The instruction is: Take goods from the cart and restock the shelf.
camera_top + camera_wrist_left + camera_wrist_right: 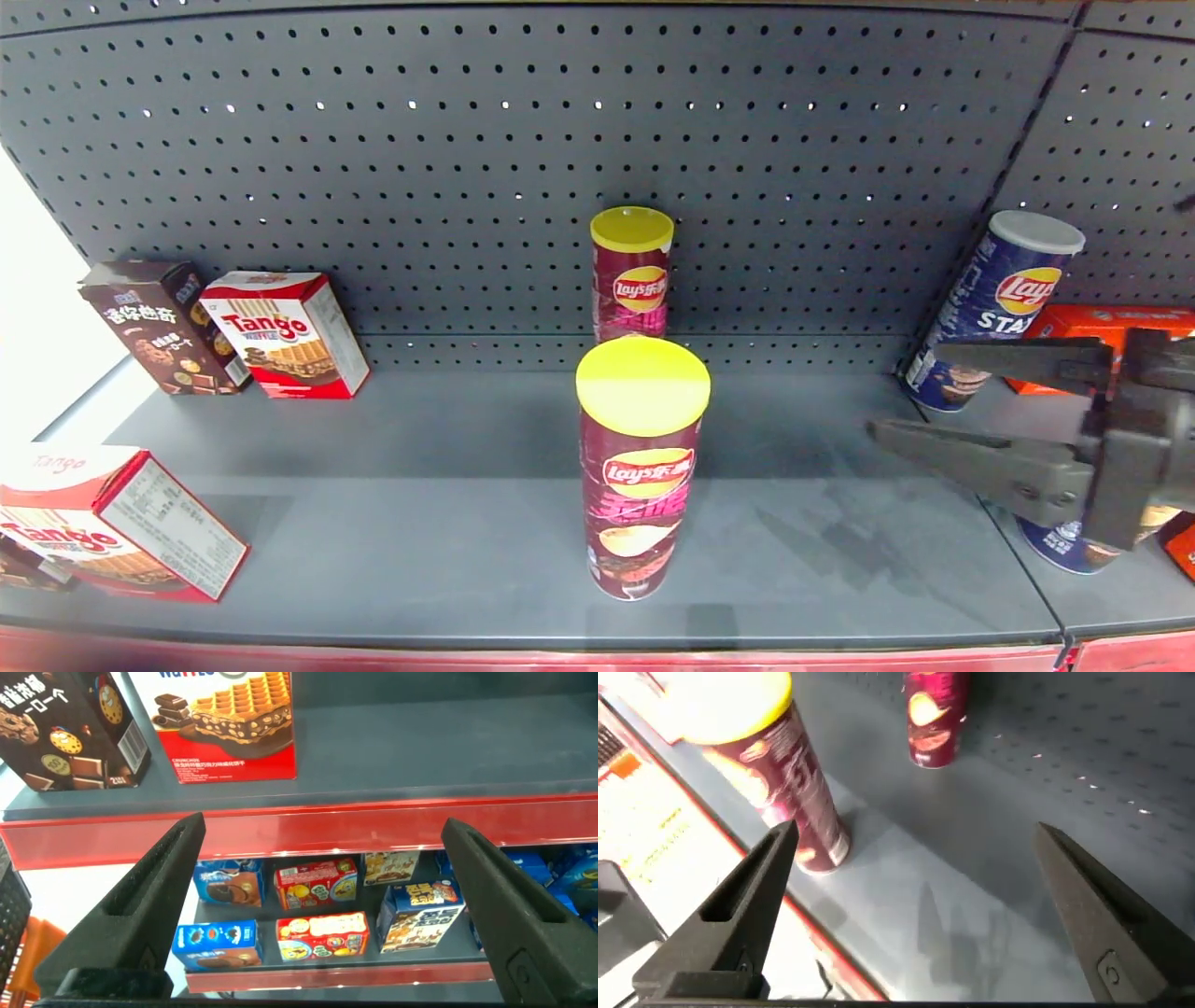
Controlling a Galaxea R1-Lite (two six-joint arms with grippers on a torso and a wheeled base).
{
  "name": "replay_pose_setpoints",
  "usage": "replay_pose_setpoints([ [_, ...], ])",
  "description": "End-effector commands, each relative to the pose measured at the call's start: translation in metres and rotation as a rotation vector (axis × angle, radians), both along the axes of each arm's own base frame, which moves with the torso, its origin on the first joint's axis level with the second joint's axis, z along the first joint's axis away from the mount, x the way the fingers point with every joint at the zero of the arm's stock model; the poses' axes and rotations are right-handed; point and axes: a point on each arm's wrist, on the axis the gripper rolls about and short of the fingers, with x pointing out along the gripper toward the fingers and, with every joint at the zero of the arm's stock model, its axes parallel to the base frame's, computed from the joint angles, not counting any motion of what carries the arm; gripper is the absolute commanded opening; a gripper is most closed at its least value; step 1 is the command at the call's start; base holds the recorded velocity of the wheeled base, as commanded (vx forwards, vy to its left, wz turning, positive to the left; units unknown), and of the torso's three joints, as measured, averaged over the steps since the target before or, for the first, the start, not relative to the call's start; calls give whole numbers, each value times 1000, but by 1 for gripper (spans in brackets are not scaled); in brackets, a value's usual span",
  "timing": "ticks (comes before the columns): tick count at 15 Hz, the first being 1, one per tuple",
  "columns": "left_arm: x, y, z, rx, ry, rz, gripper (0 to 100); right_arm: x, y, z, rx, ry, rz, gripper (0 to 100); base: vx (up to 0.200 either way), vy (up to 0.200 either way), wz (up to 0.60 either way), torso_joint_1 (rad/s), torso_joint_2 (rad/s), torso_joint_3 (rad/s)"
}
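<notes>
Two red chip cans with yellow lids stand upright on the grey shelf (420,485). The front can (639,485) is off to the left of our right pincer (906,390), with a gap between them. The back can (632,280) is farther from the pincer, straight behind the front one and close to the back wall with the holes.

Our right pincer is wide open with nothing in it, low over the shelf. Just behind it we see a blue can (994,308) next to an orange box (1111,322).

Our left pincer (322,823) is wide open too, with nothing in it. It faces the red shelf edge (327,845). Above it sit a waffle box (229,719) and a cookie box (65,728). Past it, lower down, are small boxes (318,910) in rows.
</notes>
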Motion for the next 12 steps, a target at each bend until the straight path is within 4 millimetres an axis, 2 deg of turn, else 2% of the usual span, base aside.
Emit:
replay_pose_setpoints([
  [1, 0, 0, 0, 2, 2, 0, 100, -63, -55, -21, 70, -95, -7, 100, 0, 0, 0, 0, 0, 0],
  [2, 0, 0, 0, 2, 2, 0, 100, -70, -61, -29, 73, -97, -6, 100, 0, 0, 0, 0, 0, 0],
  [3, 0, 0, 0, 0, 2, 0, 100, -93, -79, -65, 68, -101, -7, 100, 0, 0, 0, 0, 0, 0],
  [6, 0, 0, 0, 3, 2, -1, 100, -124, -104, -125, 43, -144, 3, 100, 0, 0, 0, 0, 0, 0],
  [11, 0, 0, 0, 5, 2, -1, 100, -148, -124, -170, 102, -183, -4, 100, 0, 0, 0, 0, 0, 0],
  [12, 0, 0, 0, 5, 2, -1, 100, -147, -123, -190, 97, -153, -8, 100, 0, 0, 0, 0, 0, 0],
])
